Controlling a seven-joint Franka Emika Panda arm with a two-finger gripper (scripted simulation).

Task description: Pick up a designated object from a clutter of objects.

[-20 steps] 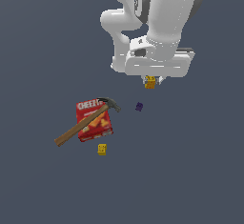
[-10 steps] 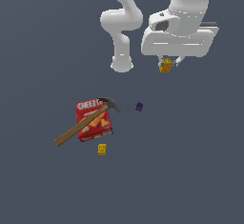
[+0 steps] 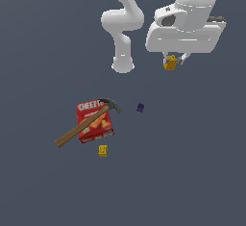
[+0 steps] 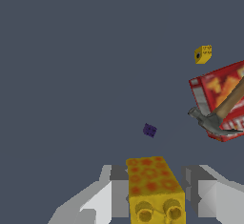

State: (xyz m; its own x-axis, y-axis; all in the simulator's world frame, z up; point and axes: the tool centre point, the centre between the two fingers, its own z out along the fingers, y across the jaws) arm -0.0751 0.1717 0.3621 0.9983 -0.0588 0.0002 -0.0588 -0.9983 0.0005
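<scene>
Exterior view: yellow cube [image 3: 170, 63] clamped in jaws, held up behind and right of hammer [image 3: 86, 121], open floor around

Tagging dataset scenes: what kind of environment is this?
A bare simulated test scene, not a real room: a featureless grey floor, flat-rendered clutter like the Cheez-It box and hammer, and a claw gripping a yellow cube.

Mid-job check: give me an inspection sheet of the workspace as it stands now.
Surface: plain dark grey floor.
Job's things: small yellow-orange patterned cube held in the gripper, lifted off the floor.
Clutter: red Cheez-It cracker box lying flat; wooden-handled hammer across it; second small yellow cube beside the box; tiny dark purple cube apart.
Grippers: jaws closed on the cube.
Cables: nothing seen.
Surroundings: white robot arm base; nothing else seen.
</scene>
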